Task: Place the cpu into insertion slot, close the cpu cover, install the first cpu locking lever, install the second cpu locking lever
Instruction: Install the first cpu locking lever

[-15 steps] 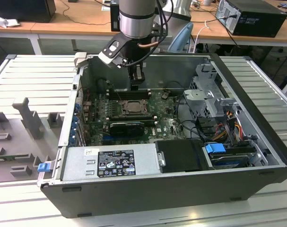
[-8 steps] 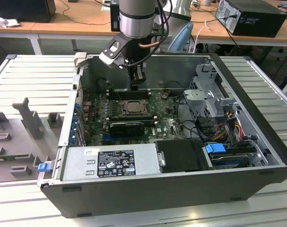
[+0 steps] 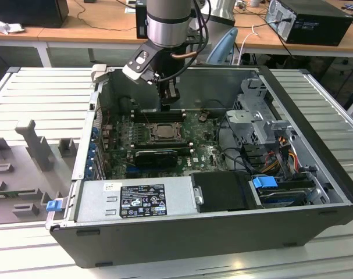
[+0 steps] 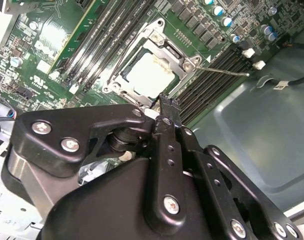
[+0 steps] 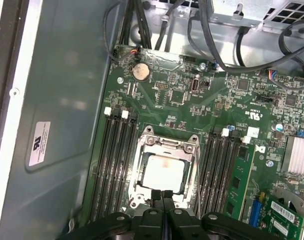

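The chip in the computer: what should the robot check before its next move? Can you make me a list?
1. Chip in place: ok, the chip lies flat.
2. Cover down: ok, the cover frames the chip.
3. Lever locked: not ok, one lever sticks out sideways.
4. Other lever locked: cannot tell.
5. Gripper empty: ok, the gripper is shut with nothing in it, beside the cover's edge.

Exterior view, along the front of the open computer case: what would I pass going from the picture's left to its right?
Grey moulded plastic holder on the ribbed table → small blue plastic clip at the case corner → silver metal power supply box with a label → black square box → blue plastic tab.
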### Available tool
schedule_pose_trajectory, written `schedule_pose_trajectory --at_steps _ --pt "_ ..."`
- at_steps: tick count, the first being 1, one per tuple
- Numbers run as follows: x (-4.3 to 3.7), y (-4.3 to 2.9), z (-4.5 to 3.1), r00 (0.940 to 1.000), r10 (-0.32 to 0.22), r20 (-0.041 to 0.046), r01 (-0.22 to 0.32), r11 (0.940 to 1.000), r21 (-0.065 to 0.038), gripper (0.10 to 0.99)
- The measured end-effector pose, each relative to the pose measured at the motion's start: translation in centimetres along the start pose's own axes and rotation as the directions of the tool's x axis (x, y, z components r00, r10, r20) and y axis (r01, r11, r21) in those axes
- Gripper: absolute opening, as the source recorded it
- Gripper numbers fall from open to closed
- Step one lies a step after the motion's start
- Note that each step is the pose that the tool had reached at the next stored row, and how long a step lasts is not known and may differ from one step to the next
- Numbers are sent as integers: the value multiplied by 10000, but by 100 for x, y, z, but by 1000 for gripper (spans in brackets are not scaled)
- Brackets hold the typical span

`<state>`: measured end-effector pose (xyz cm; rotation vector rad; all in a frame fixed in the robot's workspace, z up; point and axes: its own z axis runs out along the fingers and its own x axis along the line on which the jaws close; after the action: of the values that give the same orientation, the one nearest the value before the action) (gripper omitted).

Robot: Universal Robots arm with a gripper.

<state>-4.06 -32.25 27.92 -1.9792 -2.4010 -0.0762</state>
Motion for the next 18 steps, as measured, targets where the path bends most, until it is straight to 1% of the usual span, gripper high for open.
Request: schedule_pose_trajectory --at_steps 8,18 --pt "0 0 0 9996 -271 -5 271 9996 15 106" --pt "0 0 0 9990 -456 -9 456 9990 25 106"
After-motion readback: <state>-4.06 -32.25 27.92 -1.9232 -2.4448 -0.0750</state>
